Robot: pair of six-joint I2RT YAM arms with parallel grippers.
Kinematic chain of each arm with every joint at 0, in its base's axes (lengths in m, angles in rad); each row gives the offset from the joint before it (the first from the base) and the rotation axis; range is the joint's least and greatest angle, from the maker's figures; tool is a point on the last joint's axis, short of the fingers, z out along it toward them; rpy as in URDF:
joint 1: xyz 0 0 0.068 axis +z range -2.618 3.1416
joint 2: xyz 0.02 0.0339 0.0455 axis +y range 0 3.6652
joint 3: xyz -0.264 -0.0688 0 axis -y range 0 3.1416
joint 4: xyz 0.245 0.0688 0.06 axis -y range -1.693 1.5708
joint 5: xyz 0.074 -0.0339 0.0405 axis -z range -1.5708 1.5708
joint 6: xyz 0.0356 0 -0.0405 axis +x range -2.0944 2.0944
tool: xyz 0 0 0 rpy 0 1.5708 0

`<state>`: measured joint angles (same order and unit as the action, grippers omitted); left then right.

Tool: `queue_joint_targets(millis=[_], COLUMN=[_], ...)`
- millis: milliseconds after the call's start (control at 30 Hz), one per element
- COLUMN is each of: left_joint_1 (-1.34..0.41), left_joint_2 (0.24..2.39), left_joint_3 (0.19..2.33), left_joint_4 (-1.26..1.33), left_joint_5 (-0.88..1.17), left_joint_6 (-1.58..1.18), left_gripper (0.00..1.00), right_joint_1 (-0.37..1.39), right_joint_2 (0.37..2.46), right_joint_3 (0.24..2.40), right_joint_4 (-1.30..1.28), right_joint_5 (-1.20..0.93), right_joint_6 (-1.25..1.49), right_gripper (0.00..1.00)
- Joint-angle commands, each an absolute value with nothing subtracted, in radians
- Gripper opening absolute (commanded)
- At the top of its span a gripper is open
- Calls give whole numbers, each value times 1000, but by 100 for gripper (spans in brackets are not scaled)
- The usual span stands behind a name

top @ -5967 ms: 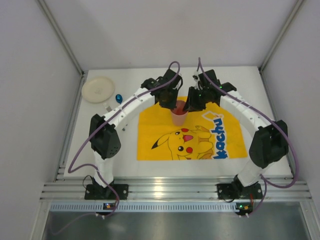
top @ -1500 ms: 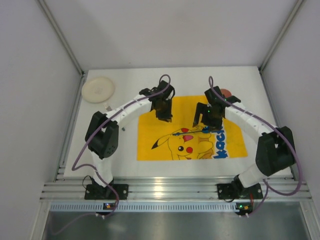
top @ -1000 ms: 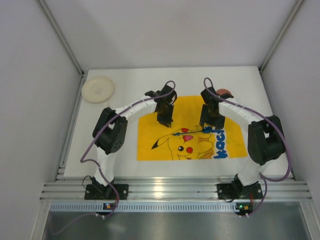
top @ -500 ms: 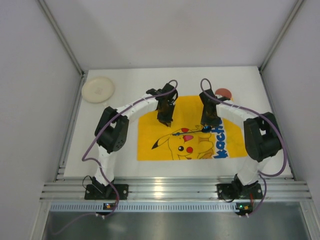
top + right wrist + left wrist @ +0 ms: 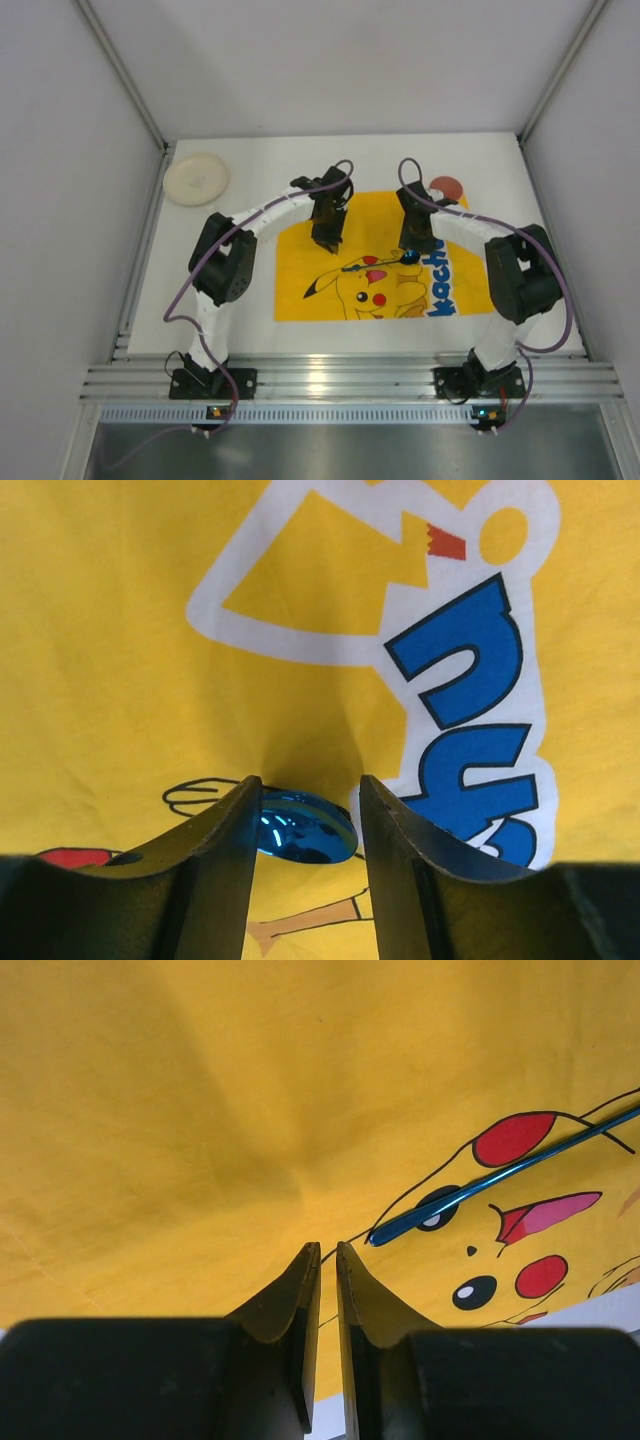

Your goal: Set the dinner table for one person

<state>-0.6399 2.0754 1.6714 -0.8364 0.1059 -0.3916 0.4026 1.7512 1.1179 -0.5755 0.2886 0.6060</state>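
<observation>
From above, the dinner table (image 5: 300, 160), rigid and not for gripping, bears a yellow mat (image 5: 300, 290); a plate (image 5: 196, 178) sits at ten o'clock, a cup (image 5: 447, 186) at one.

Left wrist: the left gripper (image 5: 328, 1248) is almost closed and empty.

Right wrist: the right gripper (image 5: 310, 780) is spread astride the blue spoon (image 5: 300, 830), unclamped. The spoon is probably light and slick, best pinched at the neck.

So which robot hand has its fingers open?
The right gripper: its fingers stand wide apart, with the bowl of the blue spoon between them on the mat. The left gripper has its fingers almost together, holding nothing.
</observation>
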Motion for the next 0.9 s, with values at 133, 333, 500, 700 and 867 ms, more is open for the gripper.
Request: queue_joint_targets(millis=[133, 333, 500, 700, 867], left_joint_1=[-632, -634, -634, -632, -634], left_joint_2=[2026, 2013, 1993, 1997, 2009], left_joint_3=[1654, 1637, 1617, 1617, 1635], left_joint_4=[-853, -857, -865, -871, -873], left_joint_5=[95, 98, 94, 87, 89], left_joint_6=[-376, -382, -383, -382, -383], left_gripper=[17, 17, 16, 16, 16], right_joint_1=[431, 437, 445, 448, 454], right_joint_2=[1697, 1741, 1787, 1798, 1767], right_joint_3=[1039, 1032, 1049, 1075, 1130], right_joint_4=[-632, -586, -552, -543, -597], right_joint_5=[262, 250, 255, 264, 272], right_joint_6=[649, 658, 649, 640, 623], right_gripper=[48, 42, 29, 9, 0])
